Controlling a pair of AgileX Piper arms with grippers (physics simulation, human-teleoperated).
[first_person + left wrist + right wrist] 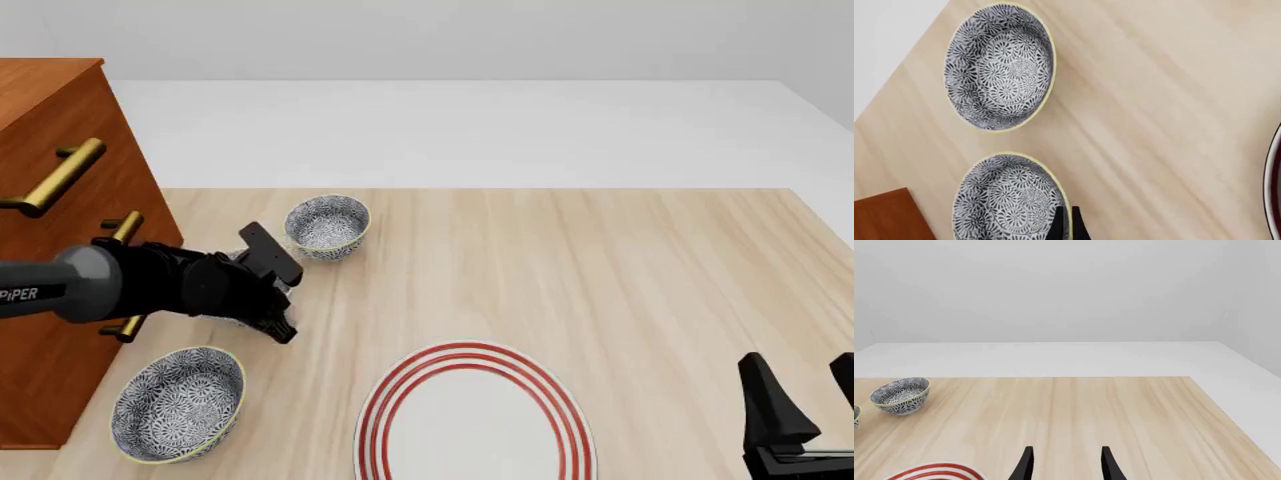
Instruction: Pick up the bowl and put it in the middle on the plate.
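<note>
I see a wooden table [641,260] with a red-ringed white plate [474,420] near me, still bare. My left gripper [1065,222] is at the rim of a floral bowl [1009,197], still on the table. My right gripper [1066,462] waits, fingers spread. Gripping, carrying and placing remain.

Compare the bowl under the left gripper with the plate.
The bowl is small, deep and covered in a dense blue-grey floral pattern; the plate is much wider, flat and white with thin red rings near its rim. The left gripper has its jaws at the bowl's rim; nothing touches the plate. Both are round.
</note>
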